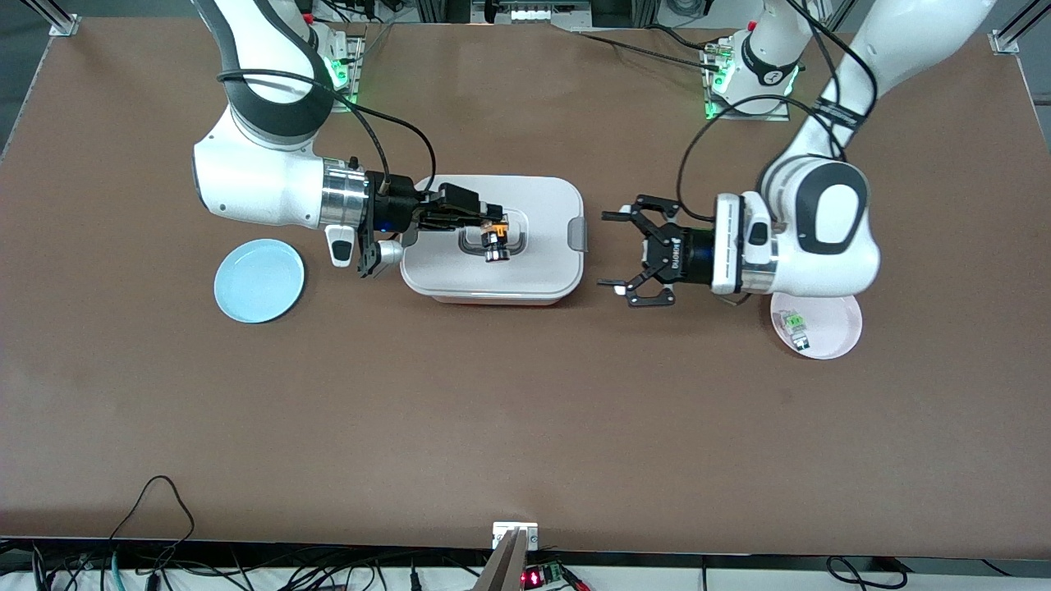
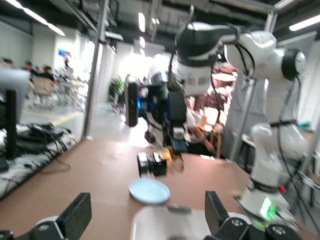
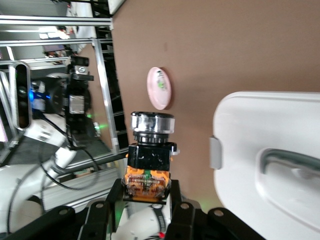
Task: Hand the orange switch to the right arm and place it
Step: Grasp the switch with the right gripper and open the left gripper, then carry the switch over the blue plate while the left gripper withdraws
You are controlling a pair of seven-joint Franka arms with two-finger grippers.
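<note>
Orange switch sits clamped in the right claw; left claw gapes wide, empty.

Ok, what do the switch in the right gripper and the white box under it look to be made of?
The small black-bodied orange switch, held in the right gripper, looks like matte black plastic with an orange plastic base and a shiny, likely metal, collar at its tip. The white rounded-rectangle lidded box looks like smooth, slightly glossy moulded plastic.

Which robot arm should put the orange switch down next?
Right. The right end effector is shut on the orange switch, over the white box. The blue plate lies at its end of the table. The left end effector is open, holding nothing.
</note>
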